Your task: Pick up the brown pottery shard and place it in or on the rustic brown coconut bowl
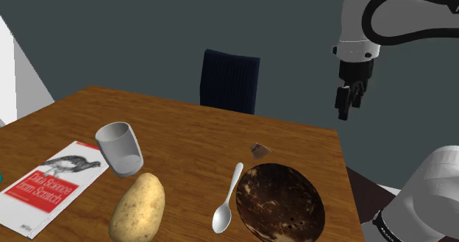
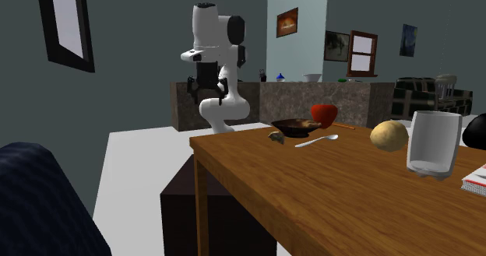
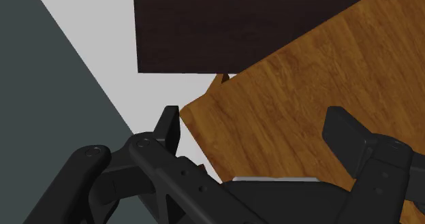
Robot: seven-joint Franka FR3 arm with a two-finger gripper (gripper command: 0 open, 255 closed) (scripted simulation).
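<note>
The small brown pottery shard [image 1: 260,150] lies on the wooden table [image 1: 184,130], just beyond the far rim of the dark brown coconut bowl [image 1: 279,201]. In the second exterior view the shard [image 2: 276,136] sits near the table's corner, in front of the bowl [image 2: 296,126]. My gripper [image 1: 343,112] hangs high in the air, above and off the shoulder view's right side of the table, well apart from the shard. Its fingers [image 3: 170,124] stand apart in the wrist view with nothing between them, above the table's corner [image 3: 293,114].
A metal spoon [image 1: 226,200] lies beside the bowl, then a potato [image 1: 137,207], a grey cup [image 1: 120,148] and a book [image 1: 48,183]. A dark blue chair [image 1: 229,81] stands at the far edge. A red bowl [image 2: 324,112] shows behind the coconut bowl. The dark stand [image 3: 252,32] is next to the table.
</note>
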